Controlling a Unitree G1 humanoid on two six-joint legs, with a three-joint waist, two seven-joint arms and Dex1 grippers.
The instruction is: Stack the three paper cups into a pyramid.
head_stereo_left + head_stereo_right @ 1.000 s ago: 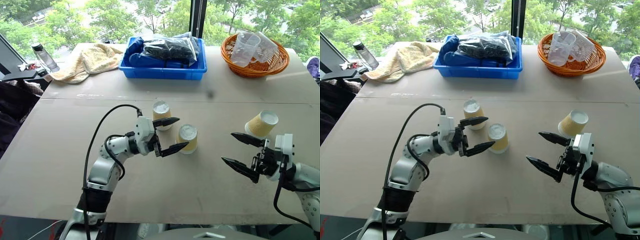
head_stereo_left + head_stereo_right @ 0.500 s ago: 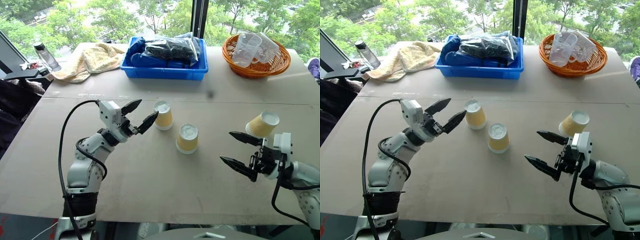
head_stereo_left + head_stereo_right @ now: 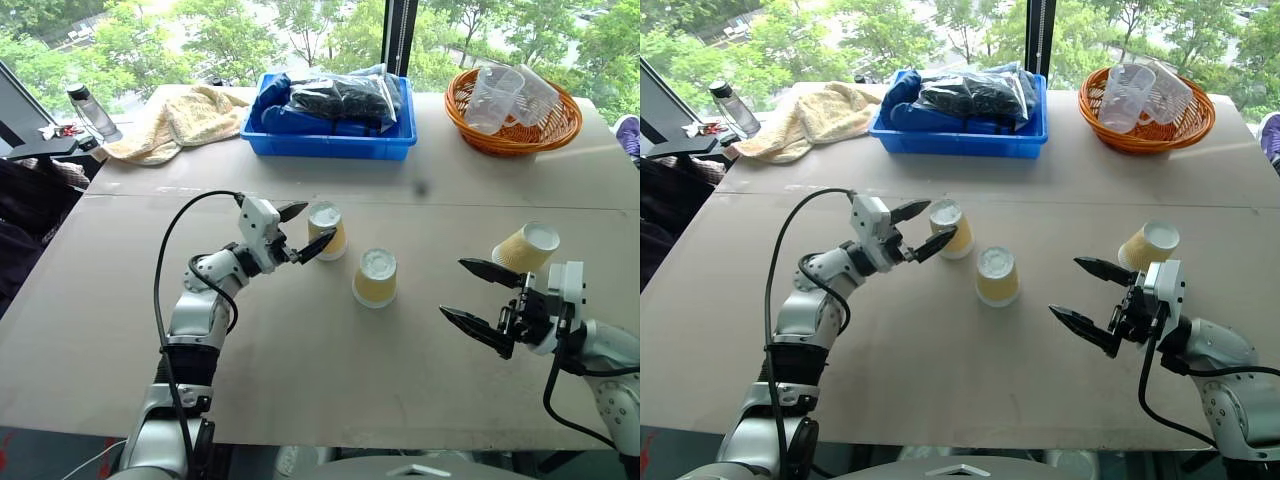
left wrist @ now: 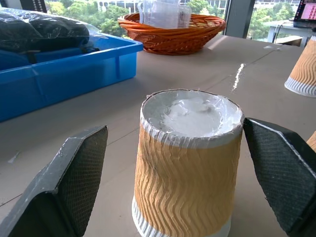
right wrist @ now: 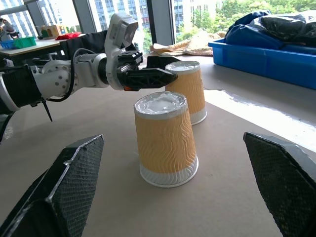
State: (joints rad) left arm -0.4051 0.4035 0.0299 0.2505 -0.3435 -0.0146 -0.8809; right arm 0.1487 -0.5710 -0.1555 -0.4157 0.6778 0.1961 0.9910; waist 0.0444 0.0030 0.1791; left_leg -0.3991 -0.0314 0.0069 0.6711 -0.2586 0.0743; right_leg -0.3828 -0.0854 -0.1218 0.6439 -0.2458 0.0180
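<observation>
Table (image 3: 300, 380): three cups, all upside down, none stacked.
Cup A (image 3: 326, 230): centre of table, toward far edge; between the wide-open fingers of the left gripper (image 3: 302, 235), untouched.
Cup B (image 3: 376, 277): centre, just beside cup A.
Cup C (image 3: 524, 248): near right edge, standing, apart from the others.
Right gripper (image 3: 478, 297): wide open, empty, beside cup C.
Far edge: blue bin (image 3: 330, 120), basket (image 3: 510, 110), towel (image 3: 170, 122).

It looks like an office high up: big windows (image 3: 250, 40) show treetops, tall buildings (image 5: 123, 19) outside, and a wide brown counter (image 3: 300, 380).
</observation>
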